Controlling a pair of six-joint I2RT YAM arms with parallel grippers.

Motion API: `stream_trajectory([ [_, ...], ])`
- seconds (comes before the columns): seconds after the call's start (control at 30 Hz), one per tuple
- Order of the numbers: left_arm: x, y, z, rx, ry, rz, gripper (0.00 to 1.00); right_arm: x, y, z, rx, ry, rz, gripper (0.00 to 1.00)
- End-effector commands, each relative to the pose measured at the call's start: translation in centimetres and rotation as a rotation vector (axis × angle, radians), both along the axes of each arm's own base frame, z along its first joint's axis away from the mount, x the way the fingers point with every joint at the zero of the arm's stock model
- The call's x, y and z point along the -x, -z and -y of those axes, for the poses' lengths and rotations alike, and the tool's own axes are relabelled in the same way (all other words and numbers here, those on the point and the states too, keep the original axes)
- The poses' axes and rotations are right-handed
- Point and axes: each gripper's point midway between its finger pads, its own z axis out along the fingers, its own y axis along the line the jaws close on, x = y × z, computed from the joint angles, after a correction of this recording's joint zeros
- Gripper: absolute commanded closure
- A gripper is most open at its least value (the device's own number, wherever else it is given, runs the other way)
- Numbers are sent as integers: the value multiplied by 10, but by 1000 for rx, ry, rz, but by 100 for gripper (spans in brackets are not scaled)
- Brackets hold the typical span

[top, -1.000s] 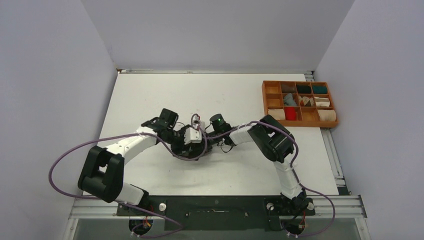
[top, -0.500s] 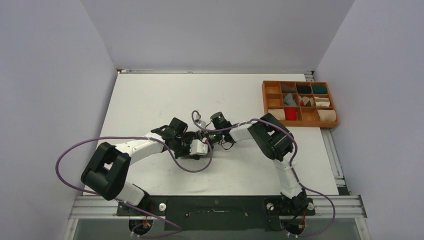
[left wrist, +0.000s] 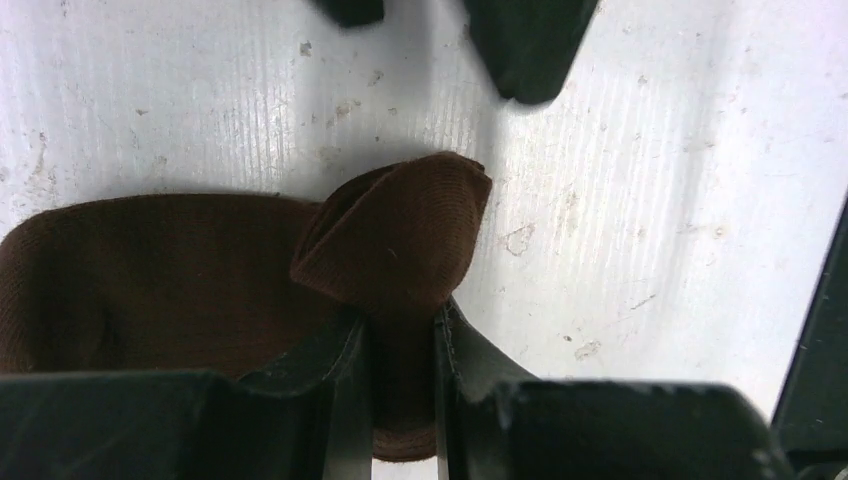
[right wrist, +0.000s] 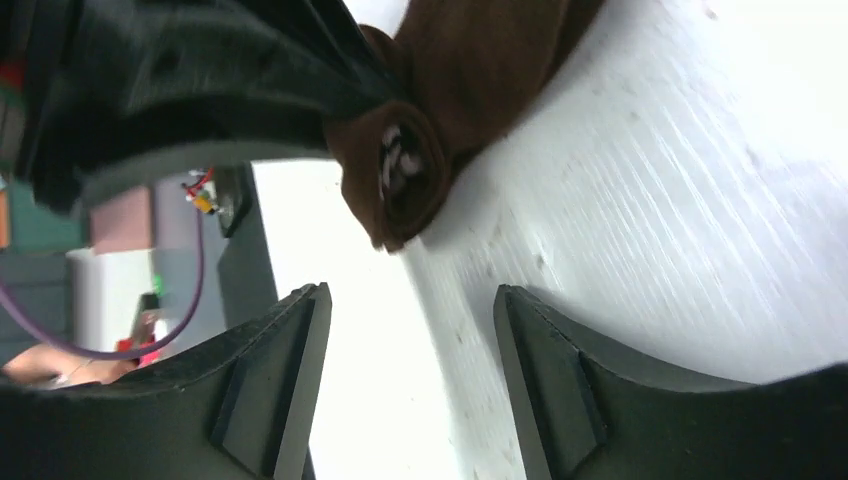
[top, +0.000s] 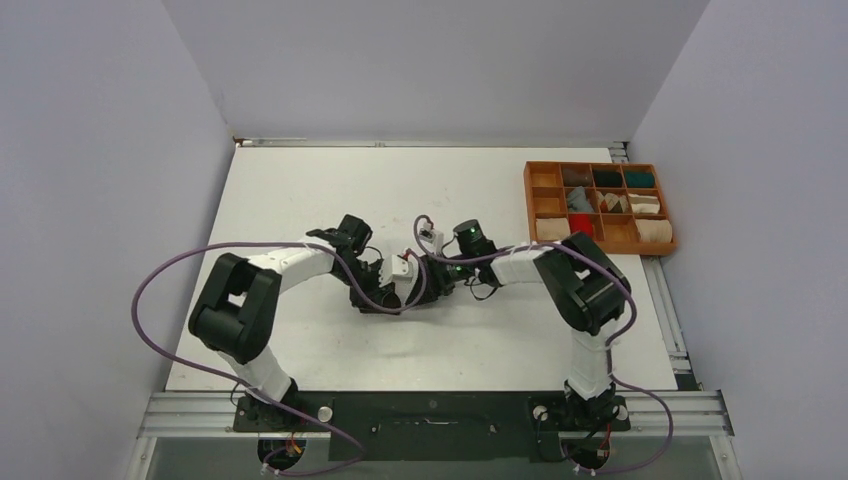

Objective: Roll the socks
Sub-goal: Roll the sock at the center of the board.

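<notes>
A dark brown sock [left wrist: 180, 280] lies flat on the white table, one end folded up into a peak [left wrist: 400, 235]. My left gripper [left wrist: 398, 318] is shut on that folded end, with fabric squeezed between its fingers. In the right wrist view the same end shows as a small roll [right wrist: 400, 170] with pale stripes inside. My right gripper [right wrist: 410, 300] is open, a short way off the roll, with nothing between its fingers. From above, both grippers [top: 385, 298] [top: 418, 283] meet at the table's middle and hide most of the sock.
A wooden tray [top: 528, 205] of small compartments sits at the back right, holding several rolled bundles, among them a grey one [top: 578, 198] and a red one [top: 582, 226]. Purple cables loop off both arms over the table.
My left gripper has shut on the sock's folded end. My right gripper has opened, let go and drawn back to the right. The left arm's elbow has swung inward.
</notes>
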Motion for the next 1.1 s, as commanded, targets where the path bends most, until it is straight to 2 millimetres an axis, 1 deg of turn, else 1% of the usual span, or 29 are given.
stream_trajectory([
  [0.0, 24, 9, -16, -37, -43, -231, 100, -8, -10, 22, 36, 49, 312, 37],
  [0.07, 25, 9, -16, -23, -60, -313, 100, -7, -24, 23, 29, 54, 502, 36],
  [0.1, 24, 9, -16, -14, -73, -350, 100, -6, -33, 21, 18, 41, 629, 34],
  [0.13, 23, 7, -15, -8, -78, -384, 100, 0, -42, 16, 3, 2, 777, 30],
  [0.17, 23, 7, -13, -1, -77, -422, 100, 6, -47, 13, 12, -49, 937, 26],
  [0.23, 25, 8, -12, -2, -67, -493, 100, 17, -54, 4, 35, -173, 1240, 20],
  [0.27, 25, 10, -12, -6, -65, -523, 100, 20, -56, -2, 42, -217, 1351, 18],
  [0.3, 24, 11, -11, -9, -65, -544, 100, 19, -55, -6, 51, -248, 1423, 17],
  [0.37, 24, 14, -12, -20, -66, -585, 100, 9, -51, -15, 80, -280, 1471, 16],
  [0.47, 18, 17, -14, -24, -93, -607, 100, -5, -35, -30, 121, -369, 1504, 14],
  [0.6, 19, 21, -16, -35, -94, -616, 100, -11, -24, -52, 90, -426, 1515, 13],
  [0.7, 20, 23, -17, -39, -96, -607, 100, -15, -14, -59, 100, -455, 1497, 15],
  [0.77, 21, 25, -17, -43, -96, -603, 100, -10, -5, -62, 85, -485, 1466, 19],
  [0.8, 21, 26, -17, -45, -95, -603, 100, -7, -1, -63, 79, -502, 1450, 22],
  [0.87, 21, 26, -18, -48, -96, -605, 100, 1, 6, -66, 76, -528, 1422, 40],
  [0.93, 21, 25, -17, -46, -95, -604, 100, 4, 11, -64, 85, -522, 1381, 58],
  [1.07, 23, 21, -17, -24, -72, -588, 100, 10, 22, -53, 142, -527, 1287, 80],
])
